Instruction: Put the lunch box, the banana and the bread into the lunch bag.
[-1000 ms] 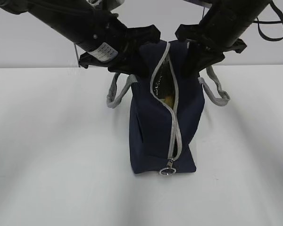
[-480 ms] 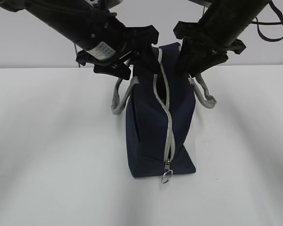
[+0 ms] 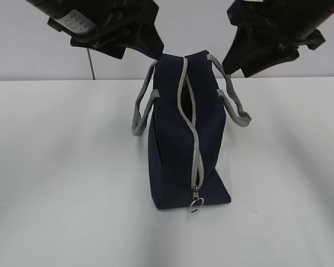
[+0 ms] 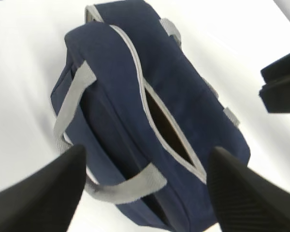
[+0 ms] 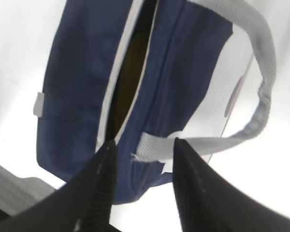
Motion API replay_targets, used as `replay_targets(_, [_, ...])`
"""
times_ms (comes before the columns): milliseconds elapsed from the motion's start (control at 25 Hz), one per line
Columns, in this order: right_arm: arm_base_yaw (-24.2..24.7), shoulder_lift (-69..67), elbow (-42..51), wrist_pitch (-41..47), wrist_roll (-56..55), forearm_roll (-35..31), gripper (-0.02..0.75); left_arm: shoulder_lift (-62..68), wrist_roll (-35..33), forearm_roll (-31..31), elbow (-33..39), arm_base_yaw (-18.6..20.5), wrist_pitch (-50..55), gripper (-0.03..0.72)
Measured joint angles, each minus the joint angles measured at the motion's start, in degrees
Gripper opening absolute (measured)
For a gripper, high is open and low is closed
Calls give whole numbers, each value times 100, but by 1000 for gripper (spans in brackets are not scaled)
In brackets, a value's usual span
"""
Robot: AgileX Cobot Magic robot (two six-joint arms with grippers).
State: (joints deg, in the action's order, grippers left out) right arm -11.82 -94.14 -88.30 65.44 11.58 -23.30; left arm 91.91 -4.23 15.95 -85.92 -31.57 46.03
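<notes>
Above the lunch bag (image 3: 183, 128), both pincers have apparently released and lifted

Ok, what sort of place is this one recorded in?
Most likely a lab or test bench, not a kitchen: a bare white tabletop against a plain pale wall, two black robot arms overhead, and only a boxy navy-blue fabric lunch bag with grey webbing handles on it.

Two big black arms. The left arm (image 3: 94, 22) has a white sticker with tiny writing. The finger pads (image 4: 241, 193) look bumpy.
</notes>
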Motion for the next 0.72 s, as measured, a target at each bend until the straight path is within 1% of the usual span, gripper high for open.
replay_targets(80, [0,389,625,-474,223,-77,290,-197,-28,-42,447,-31,-80,505])
replay_targets(200, [0,1035,1671,-1020,889,-435,290,-550,-54,-49,1174,-38,-350,484])
replay_targets(360, [0,1743,2841,-1319,2115,-1065,290,-1177,-280,-56,2078,-38,-606,471])
replay_targets(480, [0,2045,3685,-1394,2942,-1600,290,-1680,-571,-56,2405,-38,-662,468])
replay_targets(640, [0,2132,4520,-1485,4106,-2223,290,-2099,-927,-56,2551,-43,-722,467])
replay_targets(720, [0,2132,4878,-1612,4840,-2567,290,-2178,-972,-56,2556,-43,-739,466])
